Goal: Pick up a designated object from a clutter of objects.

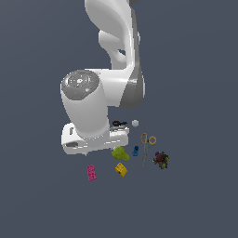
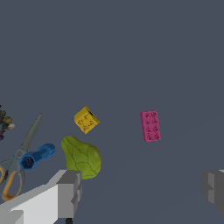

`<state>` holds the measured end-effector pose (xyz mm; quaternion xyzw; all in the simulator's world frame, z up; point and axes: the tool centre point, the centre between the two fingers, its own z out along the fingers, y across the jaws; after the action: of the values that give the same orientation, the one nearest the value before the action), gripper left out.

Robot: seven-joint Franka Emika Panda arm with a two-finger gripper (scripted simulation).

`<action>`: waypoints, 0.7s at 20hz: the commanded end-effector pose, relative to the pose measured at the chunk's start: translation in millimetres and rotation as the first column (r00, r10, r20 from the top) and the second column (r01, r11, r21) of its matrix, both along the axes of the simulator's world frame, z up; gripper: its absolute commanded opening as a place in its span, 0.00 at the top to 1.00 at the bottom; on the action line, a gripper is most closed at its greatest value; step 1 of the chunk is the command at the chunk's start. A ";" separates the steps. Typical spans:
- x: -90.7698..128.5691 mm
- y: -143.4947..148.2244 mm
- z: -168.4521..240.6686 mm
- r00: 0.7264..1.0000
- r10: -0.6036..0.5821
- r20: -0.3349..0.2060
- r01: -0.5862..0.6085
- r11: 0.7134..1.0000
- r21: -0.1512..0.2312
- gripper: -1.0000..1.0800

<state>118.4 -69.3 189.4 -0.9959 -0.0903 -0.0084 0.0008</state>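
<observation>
Gripper (image 2: pixel 142 192) spread wide, nothing between the fingers (image 2: pixel 70 192), hanging above the floor and not yet down at the level of the toys

Magenta-pink brick (image 2: pixel 150 126) ahead of the claw in the wrist view, roughly at 12 o'clock from the midpoint of the gap, leaning a touch toward 1, well apart from both fingertips. Long axis running close to 12–6, tipped slightly toward 11–5, studded face up. Finger line lying about 9–3, so already crossing the brick's long sides, or near enough; judged, only a small twist needed, then a forward shift and a descent

Lying alone, with bare floor on every side, which leaves room for both fingers

Further out at about 8 to 9 o'clock from the brick: yellow brick (image 2: pixel 86 119), then green pear shape (image 2: pixel 82 156) close by one finger, blue piece (image 2: pixel 37 156), orange-handled scissors (image 2: pixel 19 162)

In the exterior view, pink brick (image 1: pixel 91 172) at roughly 6 o'clock under the white hand (image 1: pixel 93 139), nearest to the exterior view's left of all the clutter, yellow brick (image 1: pixel 121 169) just beside at 3 o'clock
</observation>
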 end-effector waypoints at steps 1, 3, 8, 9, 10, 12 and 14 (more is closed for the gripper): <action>9.1 -11.6 -23.5 1.000 0.026 -0.003 -0.026 1.000 -0.001 0.04; 15.1 -20.6 -42.3 0.999 0.046 -0.005 -0.046 0.999 -0.002 0.04; 24.5 -39.2 -82.0 0.996 0.087 -0.011 -0.087 0.996 -0.003 0.04; 25.7 -42.2 -88.6 0.996 0.094 -0.012 -0.094 0.996 -0.003 0.04; 26.7 -44.9 -94.7 0.995 0.100 -0.012 -0.100 0.995 -0.003 0.04; 28.2 -49.7 -105.4 0.994 0.110 -0.014 -0.110 0.994 -0.003 0.04; 29.3 -53.4 -114.0 0.993 0.119 -0.015 -0.119 0.993 -0.003 0.04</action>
<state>146.2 -119.9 82.1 -0.9894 -0.1454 -0.0005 0.0001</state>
